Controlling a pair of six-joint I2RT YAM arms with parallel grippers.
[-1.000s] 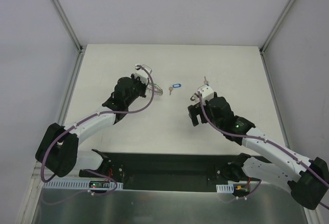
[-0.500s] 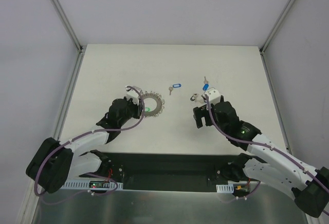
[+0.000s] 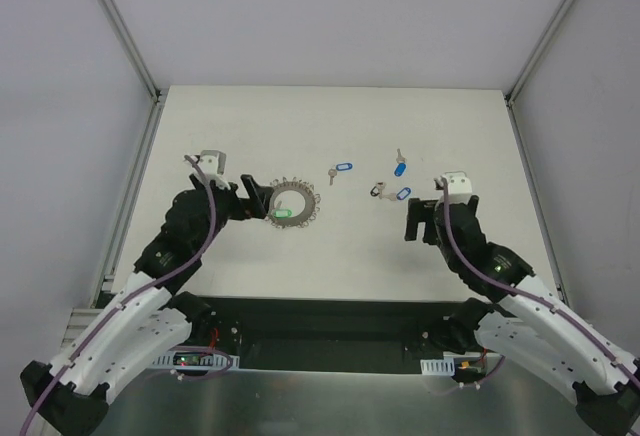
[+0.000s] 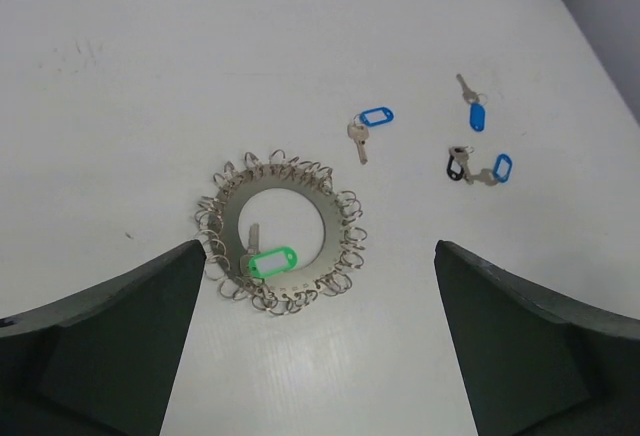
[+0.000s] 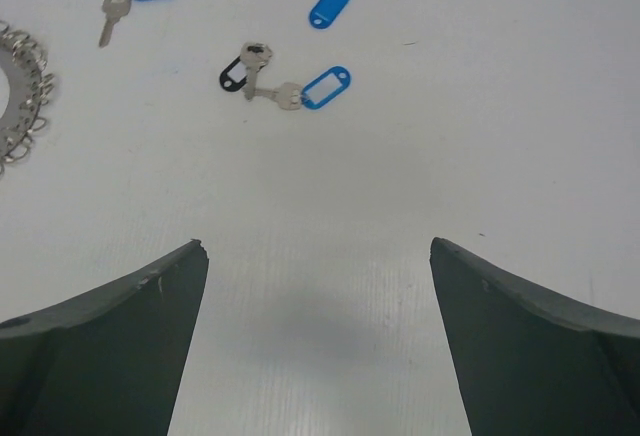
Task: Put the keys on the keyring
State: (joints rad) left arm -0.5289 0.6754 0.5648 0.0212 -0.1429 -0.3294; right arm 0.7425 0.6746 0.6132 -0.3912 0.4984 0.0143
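Released, the keyring (image 4: 330, 226) lies flat; left gripper (image 3: 254, 202) and right gripper (image 3: 424, 218) gape empty.

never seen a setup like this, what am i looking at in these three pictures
Two robot arms are bolted at the near edge of a white table. One picture looks down from above; the other two come from a camera on each wrist, so the dark wedges are that arm's own fingers. On the table lies a large grey metal ring fringed with small loops, with a green-tagged silver key on it. Three blue-tagged keys and a black-tagged key lie loose nearby. The left tool and right tool are open, holding nothing.
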